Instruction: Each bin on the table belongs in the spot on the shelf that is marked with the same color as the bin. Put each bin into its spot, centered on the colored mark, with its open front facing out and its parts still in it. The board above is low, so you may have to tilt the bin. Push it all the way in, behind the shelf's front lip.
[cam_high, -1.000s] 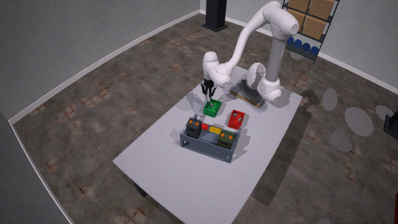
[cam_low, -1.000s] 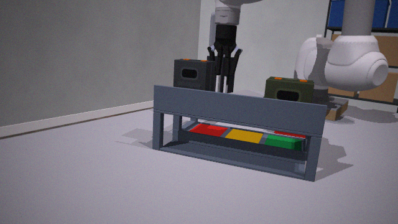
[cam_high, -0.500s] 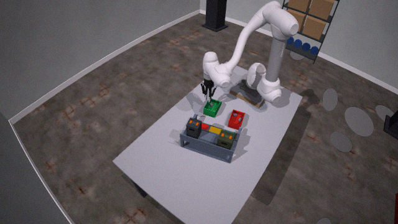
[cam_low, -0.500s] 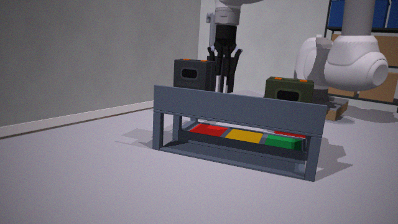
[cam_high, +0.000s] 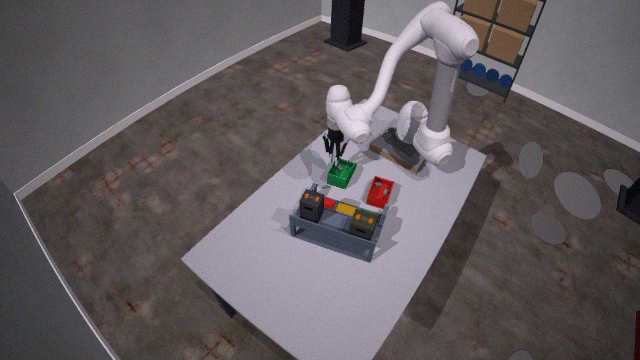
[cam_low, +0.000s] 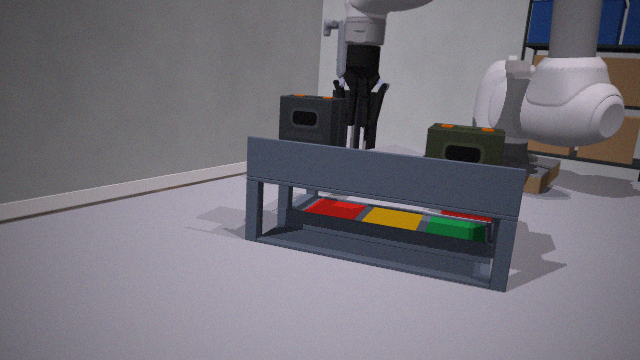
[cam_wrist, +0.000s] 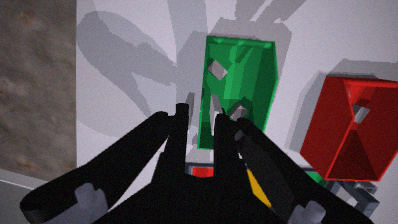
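Points down with the hand (cam_high: 334, 164) (cam_low: 356, 145) (cam_wrist: 202, 102), on the arm's side of the shelf (cam_high: 330, 237) (cam_low: 380, 175) (cam_wrist: 370, 197), with fingertips slightly parted and gripping nothing. Straddles one long wall of the green bin (cam_high: 339, 181) (cam_wrist: 250, 75), one fingertip outside and one over the inside, with a gap either side of the wall in the wrist view. Places the green bin directly below and beside the hand, on the worktop (cam_high: 300, 310) (cam_low: 250, 310) (cam_wrist: 125, 75), off the shelf's red-marked end. Sets the red bin (cam_high: 376, 197) (cam_low: 465, 215) (cam_wrist: 325, 130) well to the side of the hand, near the shelf's green-marked end.

Looks smooth and plastic-like in both bins, with straight walls and rectangular rims. Holds two small blocky grey parts (cam_wrist: 217, 69) in the green bin, and grey pieces (cam_high: 386, 191) (cam_wrist: 361, 114) in the red. Bears, on the slate-grey shelf, flat colored marks: red (cam_high: 329, 203) (cam_low: 335, 207) (cam_wrist: 202, 172), yellow (cam_high: 346, 209) (cam_low: 392, 218) (cam_wrist: 259, 189), green (cam_low: 455, 227) (cam_wrist: 316, 177). Carries a dark case (cam_high: 312, 206) (cam_low: 310, 120) above the red end and an olive case (cam_high: 363, 225) (cam_low: 465, 142) above the green, both with orange patches.

Opens upward in the green bin, upright, its long axis running toward the shelf. Runs roughly shelfward too along the red bin's length, also open upward.
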